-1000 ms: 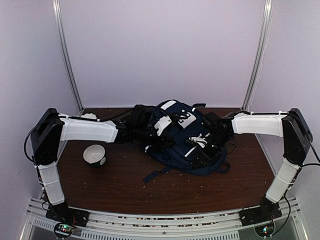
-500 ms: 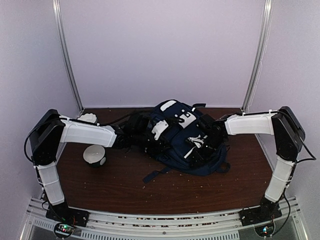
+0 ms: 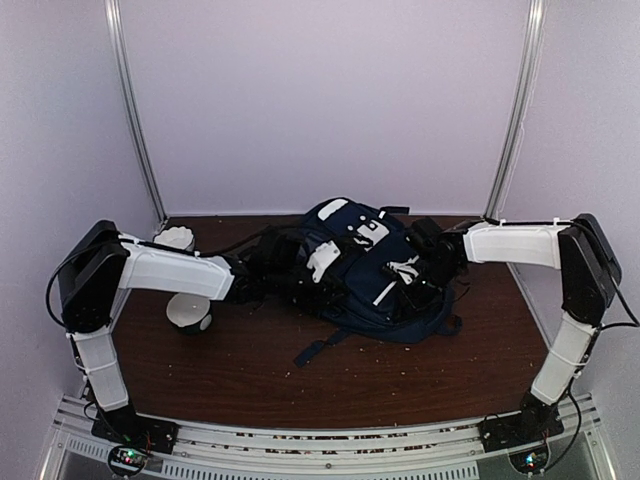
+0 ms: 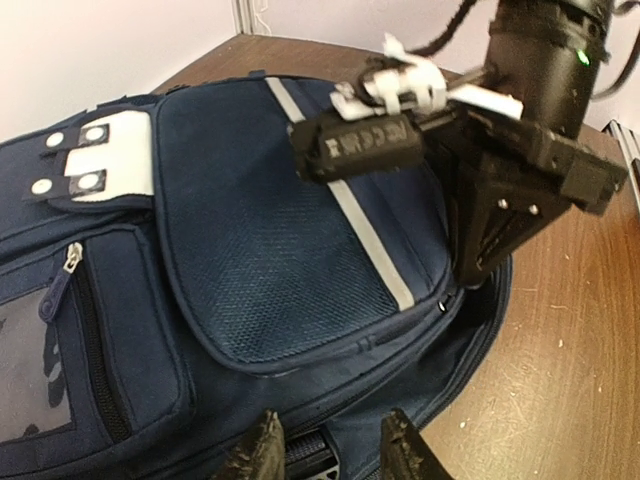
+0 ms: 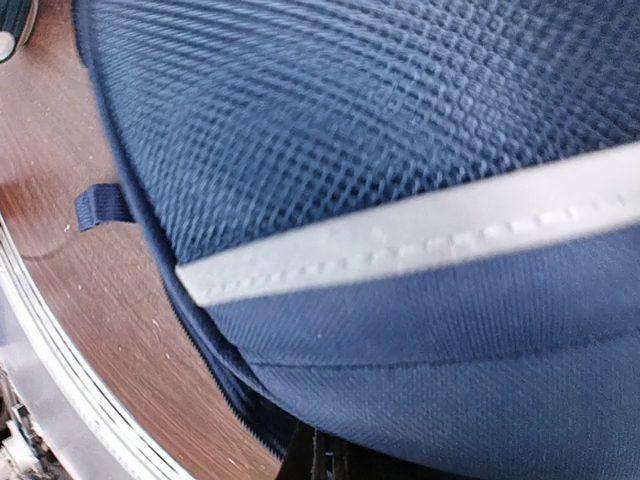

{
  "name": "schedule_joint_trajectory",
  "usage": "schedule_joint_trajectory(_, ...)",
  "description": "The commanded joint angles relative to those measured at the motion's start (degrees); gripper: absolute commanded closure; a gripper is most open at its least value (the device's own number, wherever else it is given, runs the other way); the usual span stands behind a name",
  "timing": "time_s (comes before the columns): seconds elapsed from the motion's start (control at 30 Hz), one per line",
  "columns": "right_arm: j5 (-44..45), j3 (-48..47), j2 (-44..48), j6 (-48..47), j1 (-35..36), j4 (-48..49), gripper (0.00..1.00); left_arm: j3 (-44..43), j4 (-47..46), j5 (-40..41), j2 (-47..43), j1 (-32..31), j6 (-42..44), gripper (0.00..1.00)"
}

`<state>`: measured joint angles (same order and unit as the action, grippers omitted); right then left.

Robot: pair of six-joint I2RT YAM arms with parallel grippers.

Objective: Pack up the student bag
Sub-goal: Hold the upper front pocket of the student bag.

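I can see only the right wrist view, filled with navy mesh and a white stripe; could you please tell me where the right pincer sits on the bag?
Observer: The shut right pincer points down at the rim of the front pocket of the navy-blue fabric backpack, near the end of the pocket's white stripe.
Operator: Thank you; what is the left arm doing?
Observer: The left pincer hovers partly open over the backpack, nothing between its fingers.
Operator: Is anything else on the table?
Observer: A white round bowl sits on the brown wooden table, apart from the backpack, beside the left forearm.
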<state>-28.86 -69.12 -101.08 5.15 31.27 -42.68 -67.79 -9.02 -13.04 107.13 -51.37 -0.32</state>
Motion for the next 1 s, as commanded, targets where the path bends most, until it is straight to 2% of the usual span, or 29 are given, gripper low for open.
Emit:
schedule_joint_trajectory(0.0, 1.82, -1.46, 3.40, -6.48, -0.90, -0.57, 1.00, 1.58, -4.51, 2.18, -1.80, -2.80, 7.91, 0.64)
schedule_joint_trajectory(0.03, 1.50, -1.90, 3.24, -7.73, -0.97, -1.65, 1.00, 2.11, -5.37, 2.72, -1.96, -3.91, 11.07, 0.62)
schedule_joint_trajectory(0.1, 1.15, -2.99, 2.72, -10.38, -1.03, -4.43, 1.00, 3.34, -7.34, 5.36, -2.18, -6.74, 18.43, 0.38)
schedule_joint_trajectory(0.13, 0.46, -3.28, 2.59, -11.69, -1.10, -5.49, 1.00, 3.70, -8.42, 8.23, -2.07, -8.09, 23.03, 0.37)
schedule_joint_trajectory(0.23, -0.07, -3.42, 3.36, -14.99, -1.59, -7.28, 1.00, 3.37, -10.70, 11.74, -0.59, -10.18, 29.21, 0.37)
schedule_joint_trajectory(0.43, -0.91, -3.36, 6.39, -18.09, -2.29, -7.67, 1.00, 1.41, -15.73, 13.61, 2.81, -10.48, 34.52, 0.37)
schedule_joint_trajectory(0.8, -2.19, -3.72, 7.17, -18.91, -2.69, -8.13, 1.00, -9.08, -9.26, 13.84, 11.58, -11.06, 40.59, 0.54)
schedule_joint_trajectory(0.97, -2.34, -3.52, 7.65, -18.78, -2.70, -7.82, 1.00, -12.41, -7.40, 17.96, 15.27, -11.79, 43.35, 0.60)
